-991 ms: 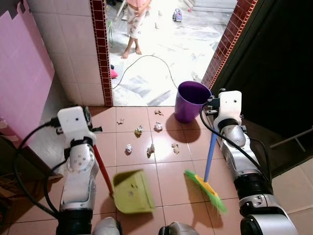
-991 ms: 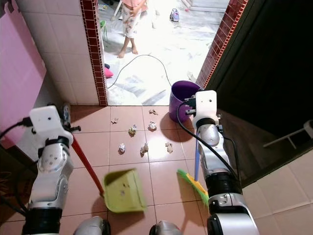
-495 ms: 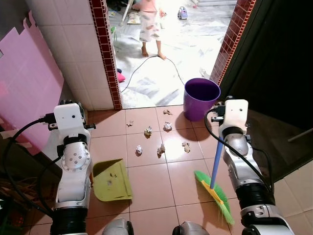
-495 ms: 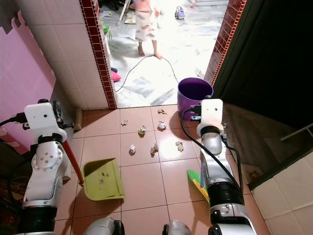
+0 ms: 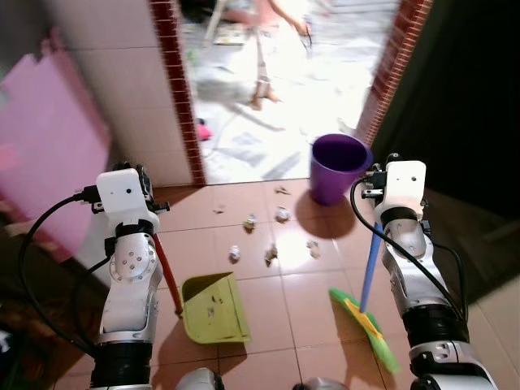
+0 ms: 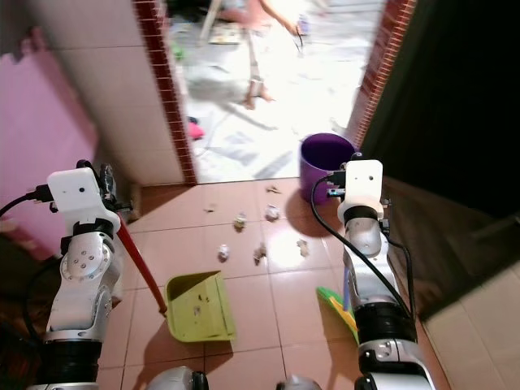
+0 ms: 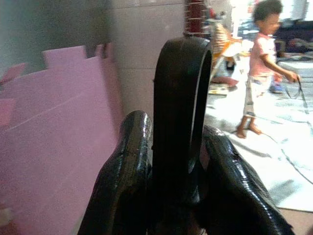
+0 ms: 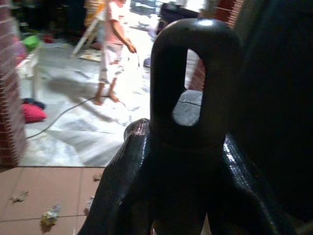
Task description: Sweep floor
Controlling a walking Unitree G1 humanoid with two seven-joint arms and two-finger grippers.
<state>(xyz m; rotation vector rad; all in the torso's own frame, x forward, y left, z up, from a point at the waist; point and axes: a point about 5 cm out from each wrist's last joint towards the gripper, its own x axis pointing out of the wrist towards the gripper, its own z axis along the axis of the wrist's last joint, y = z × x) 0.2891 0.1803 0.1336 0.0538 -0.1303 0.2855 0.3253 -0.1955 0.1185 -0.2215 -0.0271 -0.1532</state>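
Broom (image 5: 364, 305) beside dustpan (image 5: 213, 308), tiles between.

Sweeping tools, and litter on the terracotta tile floor (image 5: 268, 305)

A lime-green plastic dustpan (image 5: 213, 307) on a red handle was held just off the floor; a blue-handled broom (image 5: 366, 292) with green bristles stood slanted beside it; crumpled paper scraps (image 5: 270, 253) lay scattered near a purple bucket (image 5: 339, 166).

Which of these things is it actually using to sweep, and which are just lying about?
For the job:
left hand, gripping the dustpan
right hand, gripping the broom
paper scraps
purple bin

Just there:
pink foam board
cable
person in the next room
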